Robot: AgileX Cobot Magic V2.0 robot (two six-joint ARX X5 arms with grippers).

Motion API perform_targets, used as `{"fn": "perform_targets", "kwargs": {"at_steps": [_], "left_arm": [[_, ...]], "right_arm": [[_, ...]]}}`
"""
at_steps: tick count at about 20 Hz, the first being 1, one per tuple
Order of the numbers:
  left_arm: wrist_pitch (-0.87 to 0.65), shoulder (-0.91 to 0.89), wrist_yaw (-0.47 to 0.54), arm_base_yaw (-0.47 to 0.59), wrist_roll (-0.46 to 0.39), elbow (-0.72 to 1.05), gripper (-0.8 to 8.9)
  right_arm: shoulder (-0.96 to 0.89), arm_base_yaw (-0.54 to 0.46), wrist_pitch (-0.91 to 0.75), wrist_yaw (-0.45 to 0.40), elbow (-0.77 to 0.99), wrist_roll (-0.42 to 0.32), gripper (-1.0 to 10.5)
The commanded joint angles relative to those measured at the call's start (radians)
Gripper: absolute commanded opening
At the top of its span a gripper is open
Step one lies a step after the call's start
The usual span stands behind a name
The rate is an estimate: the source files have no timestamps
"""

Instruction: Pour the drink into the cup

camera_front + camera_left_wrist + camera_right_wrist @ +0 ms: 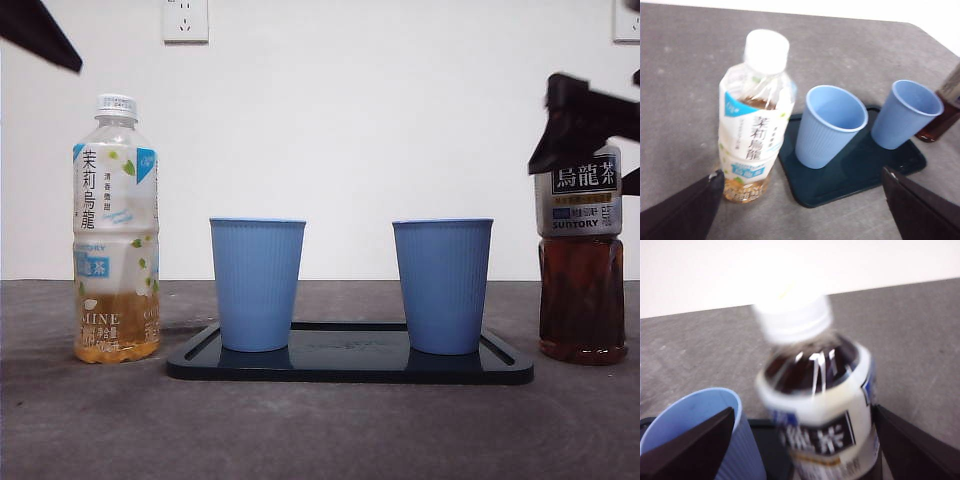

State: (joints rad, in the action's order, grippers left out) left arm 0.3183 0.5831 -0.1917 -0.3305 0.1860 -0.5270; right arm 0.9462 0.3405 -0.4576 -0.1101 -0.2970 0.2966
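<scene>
At the worktop's right end, my right end effector point(800, 450) straddles the upright dark tea bottle point(815, 390), jaws apart, not clamped. Nearest cup point(695, 425) stands just beside it on the tray point(350, 365).

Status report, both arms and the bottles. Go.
Right gripper open around dark tea bottle, cap on. Left gripper open, above light tea bottle. Two blue cups upright on tray.
</scene>
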Motion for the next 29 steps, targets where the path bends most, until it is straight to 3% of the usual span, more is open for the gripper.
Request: {"fn": "perform_targets", "kwargs": {"at_steps": [1, 6, 12, 29], "left_arm": [[-0.048, 0.027, 0.016, -0.005, 0.018, 0.023, 4.86], [-0.075, 0.08, 0.02, -0.005, 0.018, 0.027, 4.86], [-0.124, 0.151, 0.064, -0.005, 0.01, 0.027, 4.86], [-0.399, 0.468, 0.098, -0.006, -0.048, 0.031, 4.91]], "right_arm": [[-0.058, 0.007, 0.05, -0.002, -0.012, 0.024, 4.4], [-0.146, 0.016, 0.199, 0.009, -0.027, 0.051, 4.4], [-0.22, 0.024, 0.346, 0.005, -0.056, 0.029, 4.4], [-0.403, 0.025, 1.104, 0.005, -0.458, -0.054, 4.4]]}}
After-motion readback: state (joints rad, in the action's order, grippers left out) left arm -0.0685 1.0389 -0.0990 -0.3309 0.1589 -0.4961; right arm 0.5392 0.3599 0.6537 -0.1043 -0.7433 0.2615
